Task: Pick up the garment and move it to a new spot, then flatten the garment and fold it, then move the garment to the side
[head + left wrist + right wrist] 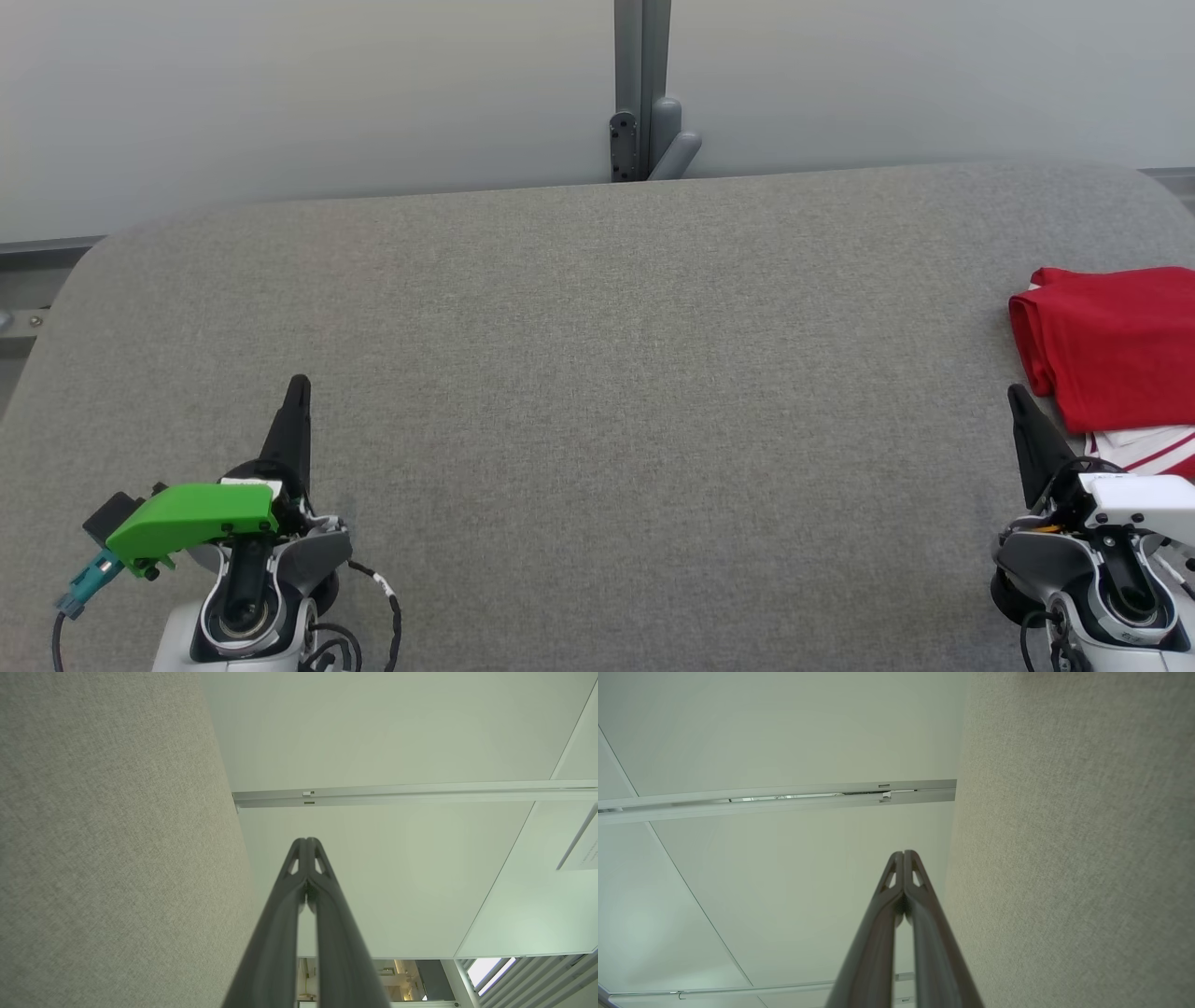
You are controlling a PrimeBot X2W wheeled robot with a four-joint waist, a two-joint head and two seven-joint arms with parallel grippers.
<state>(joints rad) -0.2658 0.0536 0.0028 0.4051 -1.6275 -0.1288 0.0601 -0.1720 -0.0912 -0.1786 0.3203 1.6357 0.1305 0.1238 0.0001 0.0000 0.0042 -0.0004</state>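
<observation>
Fingers pressed together on the left gripper [297, 392] and the right gripper [1018, 399]; the red garment [1111, 341] lies folded at the right edge of the table [597, 373].

Head view: the left gripper sits over the table's near left part and the right gripper over its near right part, both empty. The garment rests flat just beyond the right gripper, with a white striped part showing at its near side. Left wrist view: the left gripper [306, 842] has its tips meeting on nothing, with the table's grey cloth alongside. Right wrist view: the right gripper [903, 855] looks the same. The garment looks light, limp and not fragile. Its layers would likely slide apart if lifted by one corner. It is better pinched through the thick folded edge, at two points, so that the fold keeps.
</observation>
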